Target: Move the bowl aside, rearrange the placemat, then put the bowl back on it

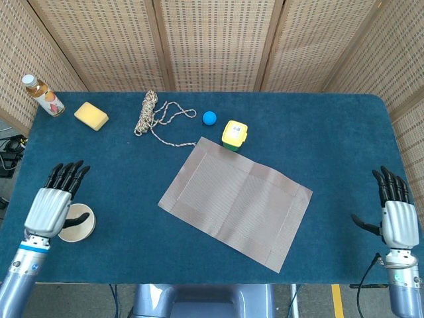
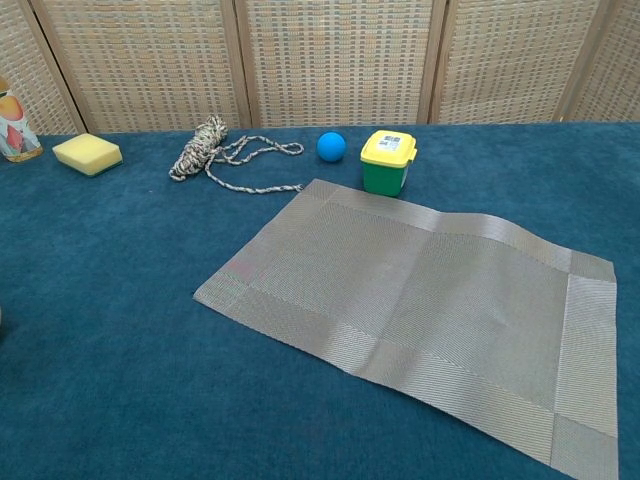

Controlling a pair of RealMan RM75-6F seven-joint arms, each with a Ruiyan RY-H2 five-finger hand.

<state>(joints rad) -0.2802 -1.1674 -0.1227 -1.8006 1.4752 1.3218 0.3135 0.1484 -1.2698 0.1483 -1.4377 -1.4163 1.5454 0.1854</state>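
Left hand [image 1: 52,205] and right hand [image 1: 399,218]: silver-grey backs, black fingers; blue-grey wrists below.

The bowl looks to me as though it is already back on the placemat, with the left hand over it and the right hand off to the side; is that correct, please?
Not quite. The bowl is not on the placemat; it sits on the blue cloth near the table's front left corner, well apart from the mat, as the head view shows. The left hand is indeed over it and the right hand is off to the side.

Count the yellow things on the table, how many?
2: a sponge at the far left by the bottle, and a yellow-lidded box touching the mat's far edge.
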